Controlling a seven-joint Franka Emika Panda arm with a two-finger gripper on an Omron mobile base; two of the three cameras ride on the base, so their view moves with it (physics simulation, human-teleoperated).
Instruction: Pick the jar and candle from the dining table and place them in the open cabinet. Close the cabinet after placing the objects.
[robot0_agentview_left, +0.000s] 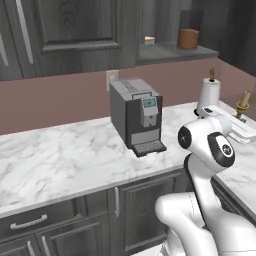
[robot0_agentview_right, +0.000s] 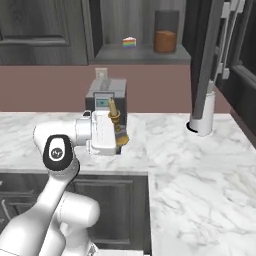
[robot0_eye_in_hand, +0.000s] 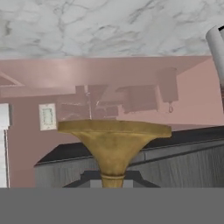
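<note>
My gripper (robot0_agentview_right: 118, 131) is shut on the candle (robot0_agentview_right: 113, 109), a cream stick in a gold brass holder, held upright above the marble counter (robot0_agentview_right: 190, 165) in front of the coffee machine. From the left, the candle (robot0_agentview_left: 244, 101) rises over the gripper (robot0_agentview_left: 241, 119) at the right edge. The hand view is rolled over; the holder's flared gold base (robot0_eye_in_hand: 113, 140) fills its centre. The jar (robot0_agentview_right: 165, 36), clear with brown filling, stands on the shelf of the open cabinet (robot0_agentview_right: 145, 54), also seen as the jar (robot0_agentview_left: 188, 38) on the cabinet (robot0_agentview_left: 170, 51) shelf. The dining table is out of view.
A grey coffee machine (robot0_agentview_left: 136, 116) stands on the counter against the pink wall. A paper towel roll (robot0_agentview_right: 204, 116) stands to the right, under the open cabinet door (robot0_agentview_right: 207, 55). A rainbow cake slice (robot0_agentview_right: 129, 42) lies on the shelf left of the jar.
</note>
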